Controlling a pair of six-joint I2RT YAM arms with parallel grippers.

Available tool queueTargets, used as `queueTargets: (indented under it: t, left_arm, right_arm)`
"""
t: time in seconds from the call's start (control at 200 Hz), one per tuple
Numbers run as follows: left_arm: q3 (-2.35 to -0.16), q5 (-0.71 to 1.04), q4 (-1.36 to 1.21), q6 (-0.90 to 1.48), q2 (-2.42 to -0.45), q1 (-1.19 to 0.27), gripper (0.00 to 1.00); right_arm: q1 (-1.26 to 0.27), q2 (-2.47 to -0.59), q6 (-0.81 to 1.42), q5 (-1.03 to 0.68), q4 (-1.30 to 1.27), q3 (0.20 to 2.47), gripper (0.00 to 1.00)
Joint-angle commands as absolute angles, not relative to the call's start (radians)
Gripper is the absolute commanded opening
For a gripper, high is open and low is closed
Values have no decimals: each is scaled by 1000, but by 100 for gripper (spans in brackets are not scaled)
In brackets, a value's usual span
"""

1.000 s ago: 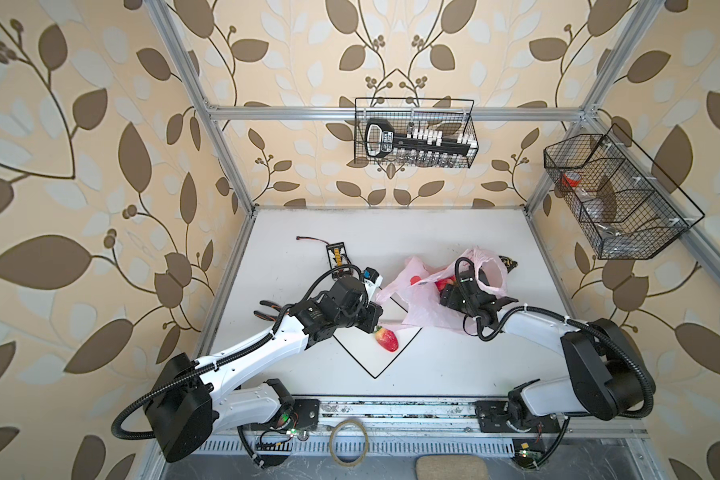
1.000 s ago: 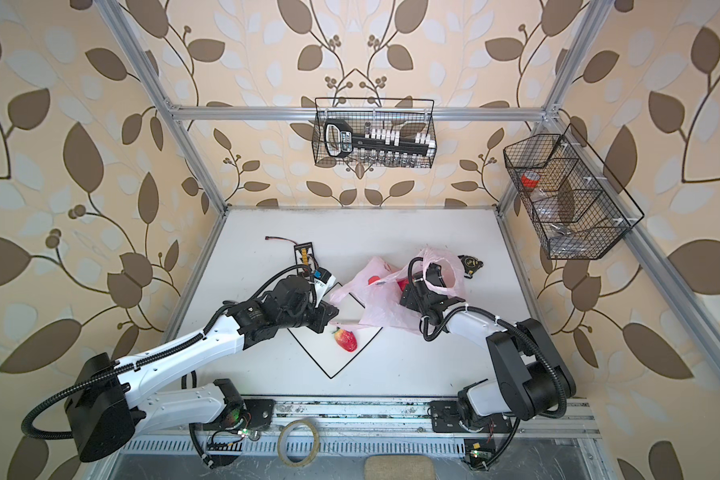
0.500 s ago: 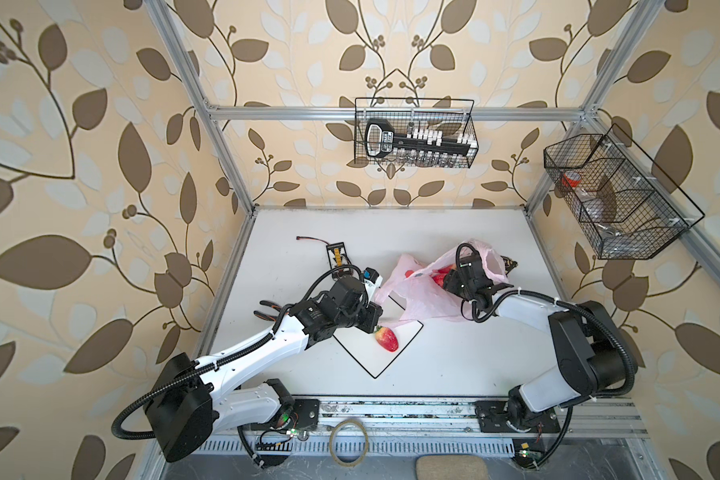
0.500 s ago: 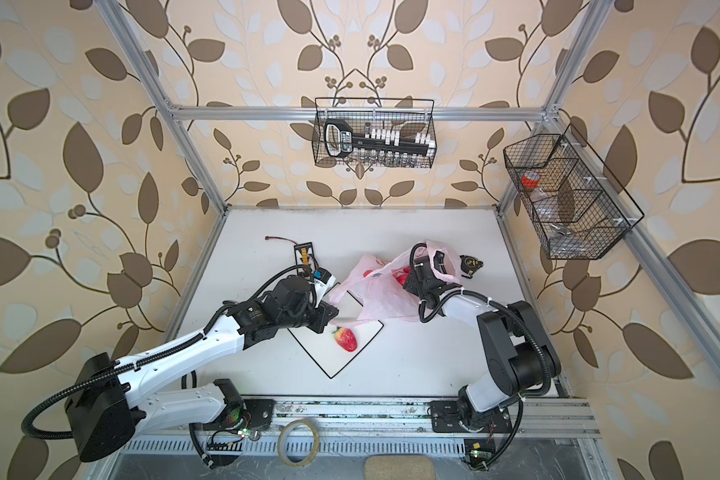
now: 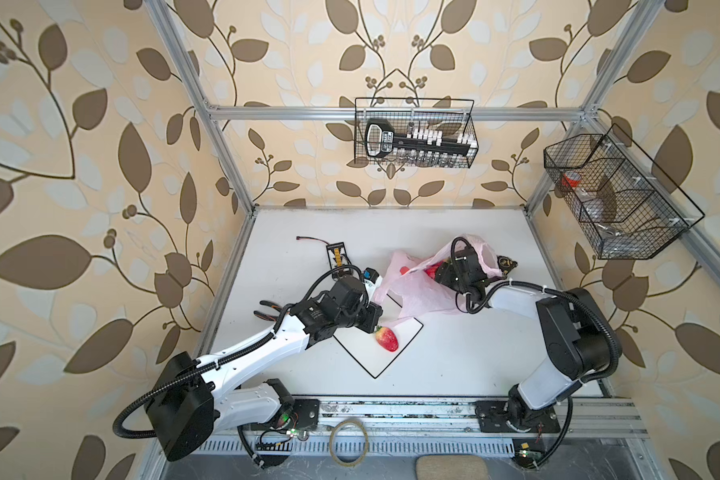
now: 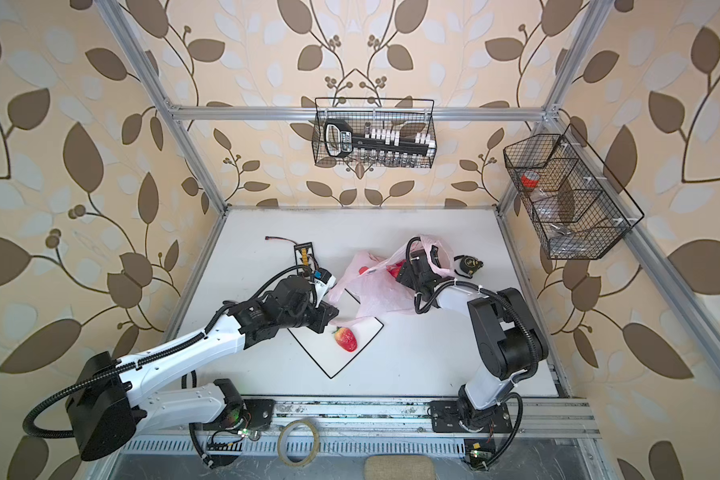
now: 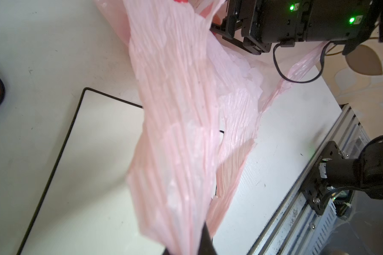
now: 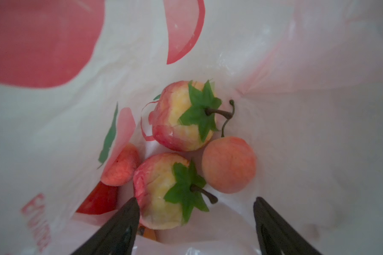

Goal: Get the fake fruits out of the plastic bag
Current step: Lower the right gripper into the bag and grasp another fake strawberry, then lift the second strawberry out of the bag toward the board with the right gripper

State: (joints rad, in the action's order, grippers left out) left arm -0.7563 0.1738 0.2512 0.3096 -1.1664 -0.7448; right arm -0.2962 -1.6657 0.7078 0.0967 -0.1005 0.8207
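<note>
**Leaf-papered booth: one fruit on the plate, the rest in the bag**

White tabletop (image 5: 454,353) under brown-leaf wallpaper, with two wire baskets (image 5: 416,162) hung on the walls. One plastic bag (image 5: 416,291) lies mid-table, its edge draped over a corner of the one black-rimmed plate (image 5: 366,353). A single fake fruit (image 5: 386,338) sits on that plate.

Inside the bag, the right wrist view shows two green-topped fruits (image 8: 181,117) and one round pinkish ball (image 8: 229,164). A pinkish piece and a red one also lie there, half behind a fold and hard to make out.

The right gripper (image 8: 196,198) is down in the bag's mouth with its jaws spread. The nearer fruit lies between them, not pinched. The left gripper (image 5: 376,320) is clamped on a stretched strip of the bag above the plate.
</note>
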Motion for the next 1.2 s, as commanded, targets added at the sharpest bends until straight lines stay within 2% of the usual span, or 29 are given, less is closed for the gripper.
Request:
queueTargets:
  t: [0.0,0.275,0.615,0.75,0.9,1.2]
  left_arm:
    - [-776,173,228,310,-1171,-738,0]
    - [-784,178,228,308,-1184,-739,0]
    - [-791,174,232,306,-1187,-738,0]
    - [-794,167,235,304,-1187,-739,0]
    - [-798,155,235,314,-1187,-738,0]
    - [-809,58,242,404,-1209,-738,0]
  right_arm:
    - [-299,-1677,728,57,-159,852,81]
    - [-303,-1766,772,95,-106,933,78]
    - [-325,-1858,771,101,-57,1006,70]
    - [-327,-1873,769,106,-47,1019,60]
    - [-326,-1845,768,103,-43,1013,41]
    - [-324,-1647,738,155,-34,929,38]
